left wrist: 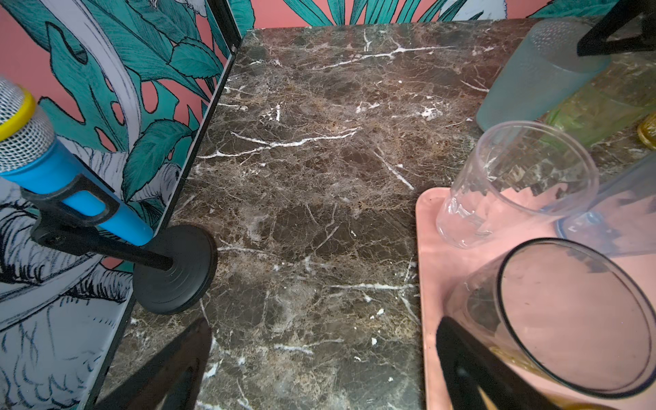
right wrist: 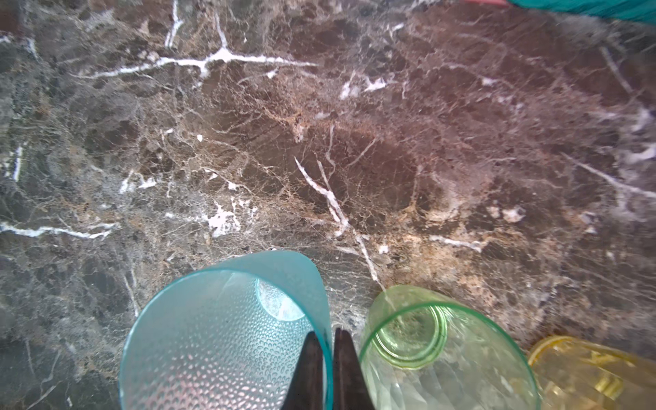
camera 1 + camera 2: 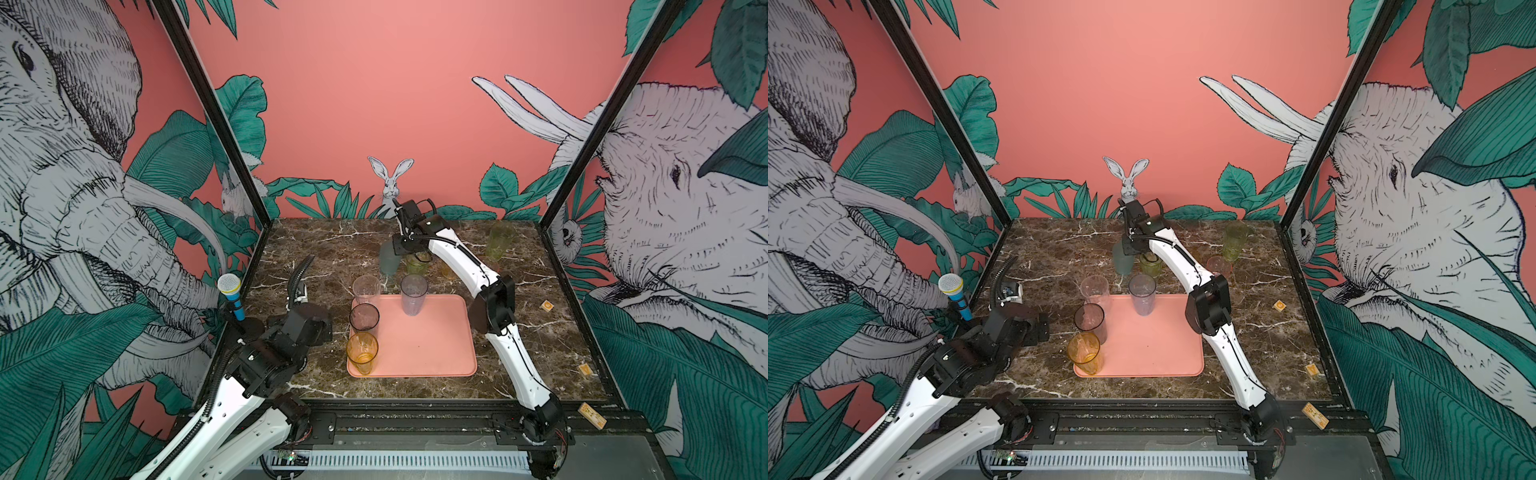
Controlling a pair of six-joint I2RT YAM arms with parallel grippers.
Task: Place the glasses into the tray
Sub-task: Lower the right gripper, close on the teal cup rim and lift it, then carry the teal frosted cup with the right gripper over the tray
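The salmon-pink tray (image 3: 432, 345) lies mid-table. On its left side stand a clear glass (image 3: 366, 289), a smoky dark one (image 3: 364, 318) and an amber one (image 3: 362, 353); a grey-lilac glass (image 3: 413, 295) stands at its far edge. Behind the tray, my right gripper (image 2: 328, 337) is shut on the rim of the frosted teal glass (image 2: 220, 337), one finger inside and one outside. A short yellow-green glass (image 2: 443, 355) stands right beside it. A tall yellow-green glass (image 3: 498, 239) stands at the far right. My left gripper (image 1: 324, 324) hangs open over bare marble left of the tray.
A blue toy microphone on a black stand (image 3: 230, 291) sits at the table's left edge. A short orange-tinted glass (image 3: 1219, 266) stands behind the right arm. Small wooden blocks (image 3: 547, 305) (image 3: 585, 369) lie on the right side, and another (image 3: 592, 415) on the front rail.
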